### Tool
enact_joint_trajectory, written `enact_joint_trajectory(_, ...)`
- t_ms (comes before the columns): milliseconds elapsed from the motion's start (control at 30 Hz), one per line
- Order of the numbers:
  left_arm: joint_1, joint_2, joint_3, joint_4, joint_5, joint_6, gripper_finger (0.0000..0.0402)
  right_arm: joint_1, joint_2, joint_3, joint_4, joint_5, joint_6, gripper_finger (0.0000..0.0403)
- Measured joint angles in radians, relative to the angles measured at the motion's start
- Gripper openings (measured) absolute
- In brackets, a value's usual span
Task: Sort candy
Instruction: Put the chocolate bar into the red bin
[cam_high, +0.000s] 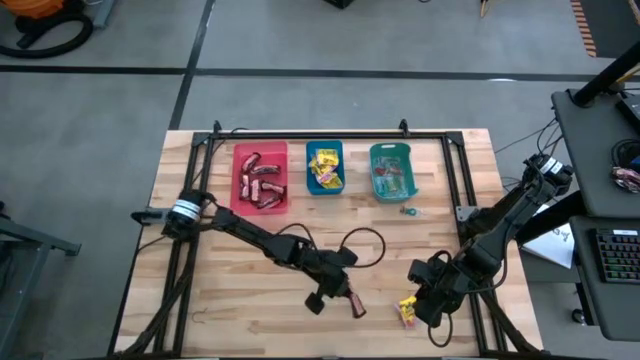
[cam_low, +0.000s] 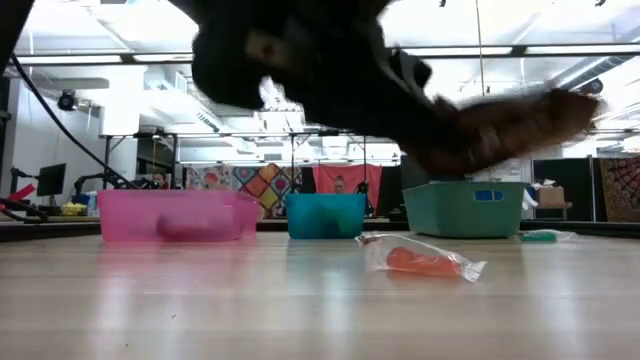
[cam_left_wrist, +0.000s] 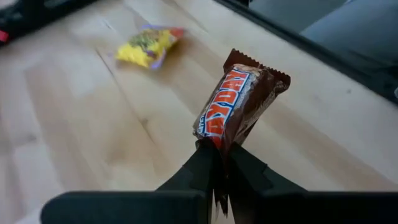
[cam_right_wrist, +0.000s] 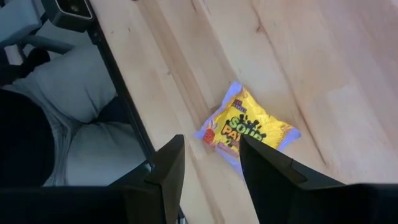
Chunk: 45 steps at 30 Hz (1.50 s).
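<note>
We read "AYDAY" on the brown PayDay bar (cam_left_wrist: 239, 102), pinched at one end by the closed left gripper (cam_left_wrist: 217, 163) above the table's (cam_high: 250, 300) near edge. Our right gripper (cam_right_wrist: 211, 163) hovers, fingers parted, over a yellow Sour Patch packet (cam_right_wrist: 249, 127) near the table's front right.

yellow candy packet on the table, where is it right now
In the high view the yellow candy packet lies on the table's near edge, right side, just under the open right gripper.
</note>
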<state>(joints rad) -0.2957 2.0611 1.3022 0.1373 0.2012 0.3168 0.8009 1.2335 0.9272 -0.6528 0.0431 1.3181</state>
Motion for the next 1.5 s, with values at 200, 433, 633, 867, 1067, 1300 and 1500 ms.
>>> enact_joint_trajectory(200, 0.039, -0.149, -0.001, -0.227, -0.004, 0.014, 0.0011, 0.0, 0.0, 0.0, 0.0, 0.023, -0.01, 0.0146)
enact_joint_trajectory(433, 0.135, -0.321, -0.01, -0.566, -0.155, -0.032, 0.001, -0.001, 0.0, 0.0, 0.0, 0.082, -0.038, 0.0146)
enact_joint_trajectory(633, 0.252, -0.42, -0.011, -0.847, -0.482, -0.157, 0.001, -0.001, 0.0, 0.0, 0.006, 0.146, -0.081, 0.0146)
enact_joint_trajectory(867, 0.431, -0.516, -0.02, -1.143, -0.629, -0.272, 0.001, -0.001, 0.0, 0.0, 0.008, 0.197, -0.126, 0.0146)
enact_joint_trajectory(1067, 0.625, -0.558, -0.051, -1.216, -0.705, -0.255, 0.001, -0.001, 0.0, 0.0, 0.008, 0.205, -0.133, 0.0146)
enact_joint_trajectory(1300, 0.863, -0.501, -0.115, -1.013, -0.6, -0.183, 0.001, -0.001, 0.0, 0.0, 0.008, 0.23, -0.163, 0.0146)
enact_joint_trajectory(1500, 0.931, -0.462, -0.179, -0.909, -0.468, -0.111, 0.001, 0.0, 0.0, 0.0, 0.008, 0.231, -0.117, 0.0146)
